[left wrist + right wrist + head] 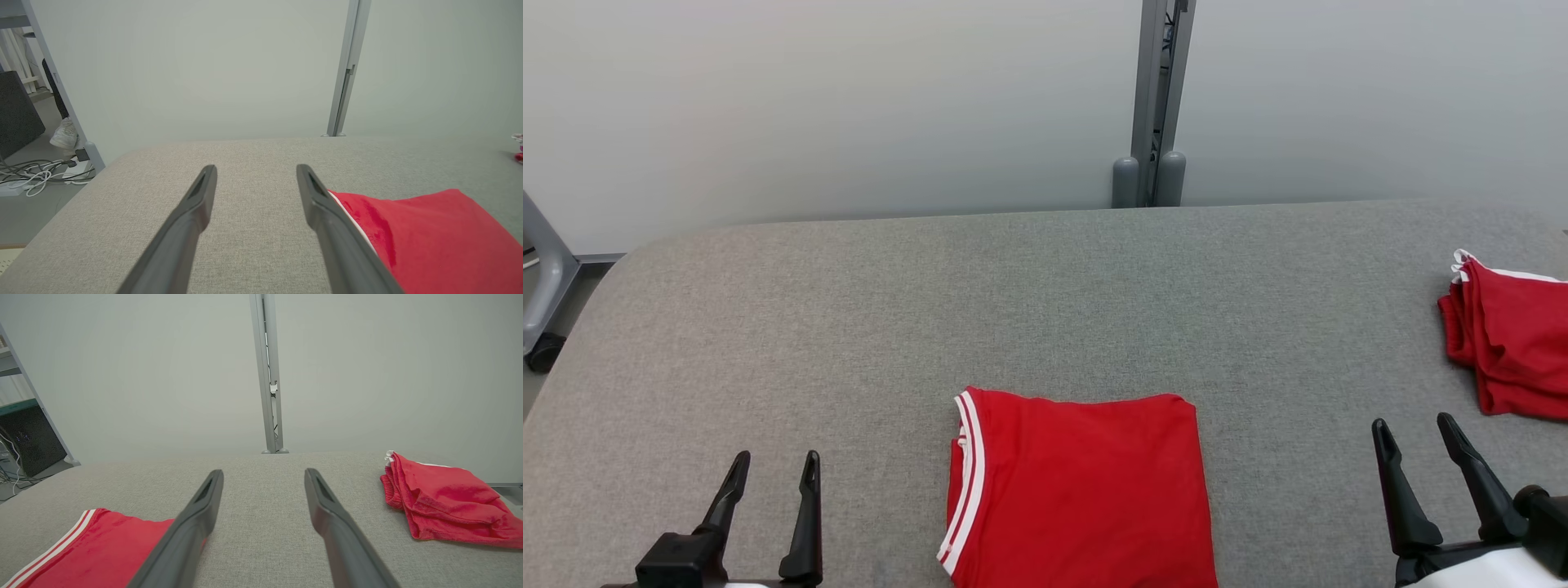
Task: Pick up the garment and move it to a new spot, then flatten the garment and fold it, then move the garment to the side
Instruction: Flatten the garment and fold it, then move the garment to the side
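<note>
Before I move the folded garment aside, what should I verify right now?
1. The folded garment lies flat as a neat rectangle: ok.
2. The left gripper has its jaws open and holds nothing: ok.
3. The right gripper has its jaws open and holds nothing: ok.
4. Bare table separates the garment from the red pile on the right: ok.
5. The garment's near edge is cut off at the bottom of the head view: cannot tell.

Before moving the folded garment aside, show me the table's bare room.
Bare: the table beyond the folded red garment, and its left side ahead of the left gripper. Crowded: the right edge, where a pile of red garments lies.
</note>
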Available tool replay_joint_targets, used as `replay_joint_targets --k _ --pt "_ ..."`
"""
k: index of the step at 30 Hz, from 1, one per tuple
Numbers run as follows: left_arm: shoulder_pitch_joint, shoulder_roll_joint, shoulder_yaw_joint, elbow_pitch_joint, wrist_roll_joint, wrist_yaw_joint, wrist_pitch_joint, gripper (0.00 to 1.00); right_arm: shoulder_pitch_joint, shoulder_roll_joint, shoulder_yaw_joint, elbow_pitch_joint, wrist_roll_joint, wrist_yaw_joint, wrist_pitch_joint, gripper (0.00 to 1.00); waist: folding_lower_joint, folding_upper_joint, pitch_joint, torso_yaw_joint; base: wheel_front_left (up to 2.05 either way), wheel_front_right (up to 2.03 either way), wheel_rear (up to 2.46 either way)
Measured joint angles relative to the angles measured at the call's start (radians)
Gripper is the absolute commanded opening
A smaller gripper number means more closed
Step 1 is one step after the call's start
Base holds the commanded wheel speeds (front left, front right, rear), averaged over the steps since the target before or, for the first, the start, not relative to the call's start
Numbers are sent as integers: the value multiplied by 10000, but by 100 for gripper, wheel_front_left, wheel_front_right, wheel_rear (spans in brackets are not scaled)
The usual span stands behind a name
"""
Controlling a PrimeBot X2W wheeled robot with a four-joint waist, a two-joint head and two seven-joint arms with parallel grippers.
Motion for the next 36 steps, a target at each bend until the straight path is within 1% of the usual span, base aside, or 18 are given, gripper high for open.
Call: replay_joint_targets --k 6,27,32,36 --pt "0 6 -25 -27 -50 67 81 100 0 46 10 -17 36 2 46 100 0 0 3 32 0 0 0" --pt "-115 90 -180 40 -167 100 81 100 -43 88 42 130 88 2 84 100 0 0 80 84 0 0 0" --pt "-361 107 -326 42 -163 59 54 100 -53 86 15 305 100 2 84 100 0 0 184 292 0 0 0" --pt "-844 84 -453 -2 -159 -23 -31 100 -381 42 274 761 155 2 140 100 0 0 453 570 0 0 0"
